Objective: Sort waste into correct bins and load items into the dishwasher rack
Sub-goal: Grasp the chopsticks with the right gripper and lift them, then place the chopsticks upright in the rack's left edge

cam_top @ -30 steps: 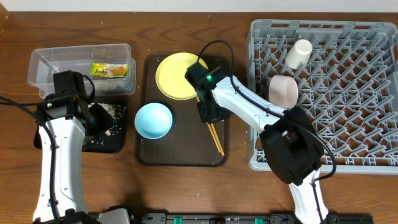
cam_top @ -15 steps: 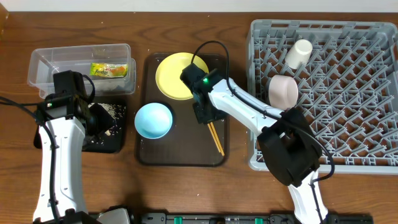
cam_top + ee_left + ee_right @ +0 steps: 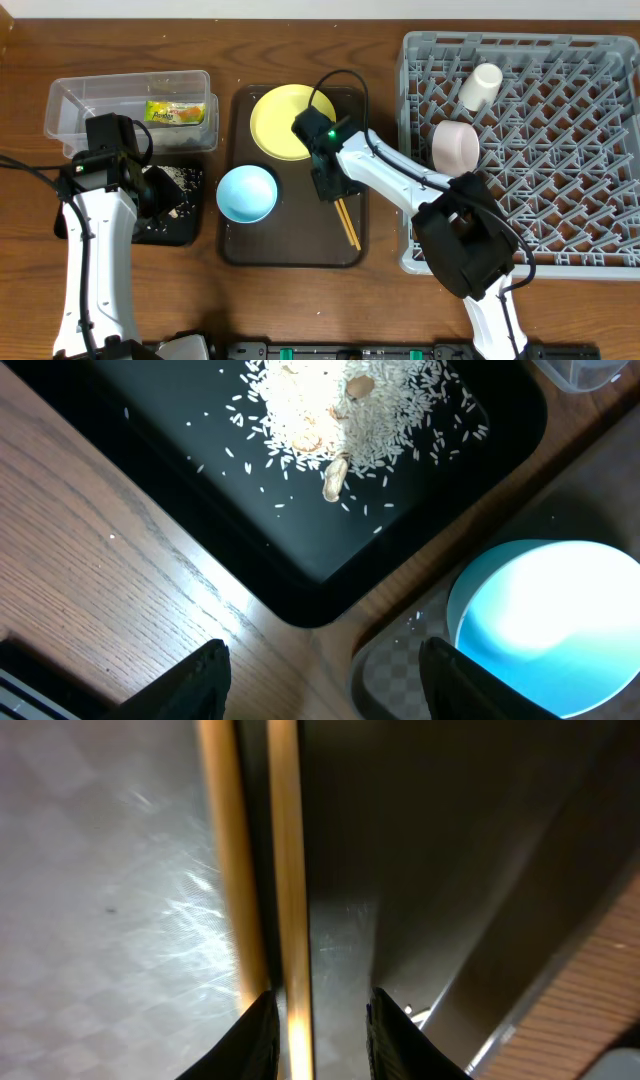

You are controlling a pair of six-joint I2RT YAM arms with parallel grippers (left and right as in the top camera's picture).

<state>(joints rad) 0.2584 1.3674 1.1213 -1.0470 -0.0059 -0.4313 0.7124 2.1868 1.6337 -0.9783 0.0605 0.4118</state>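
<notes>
Where chopsticks (image 3: 347, 224) lie, right gripper (image 3: 320, 1012) hovers, jaws parted.

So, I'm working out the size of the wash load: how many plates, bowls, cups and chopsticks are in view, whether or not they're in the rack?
Plates: 1 (yellow plate)
Bowls: 2 (light blue bowl, pale pink bowl)
Cups: 1 (white cup)
Chopsticks: 2 (chopsticks)
Total: 6
</notes>
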